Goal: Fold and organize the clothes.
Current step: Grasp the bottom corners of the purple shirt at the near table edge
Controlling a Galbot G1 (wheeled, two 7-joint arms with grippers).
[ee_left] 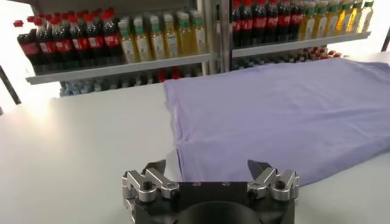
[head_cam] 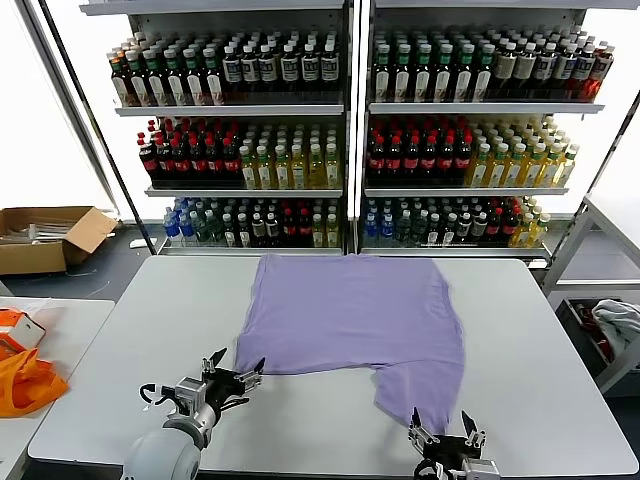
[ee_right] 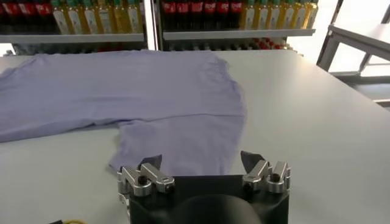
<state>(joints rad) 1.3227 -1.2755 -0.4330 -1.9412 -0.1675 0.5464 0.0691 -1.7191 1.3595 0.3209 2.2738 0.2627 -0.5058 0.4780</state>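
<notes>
Head view: lavender T-shirt (head_cam: pixel 350 325) is lying spread flat across the middle of the white table (head_cam: pixel 540 330), plain side up, one sleeve sticking out toward the near right edge. Left gripper (head_cam: pixel 232 380) is hovering just off the shirt's near left corner, jaws spread wide, holding nothing. Right gripper (head_cam: pixel 446 430) is sitting at the near edge right by the sleeve tip, also wide and empty. Probably both lining up on near-edge points for a fold. Orange bag (head_cam: pixel 25 380) is lying on the side table, well apart.

Left wrist view: left gripper (ee_left: pixel 210 175) is facing the shirt's (ee_left: pixel 286 115) hem edge, fingers (ee_left: pixel 149 182) gaping, cloth just beyond them, not between.

Right wrist view: right gripper (ee_right: pixel 203 169) is aiming at the sleeve (ee_right: pixel 177 143), fingertips wide, cloth edge just ahead, likely for a pinch.
</notes>
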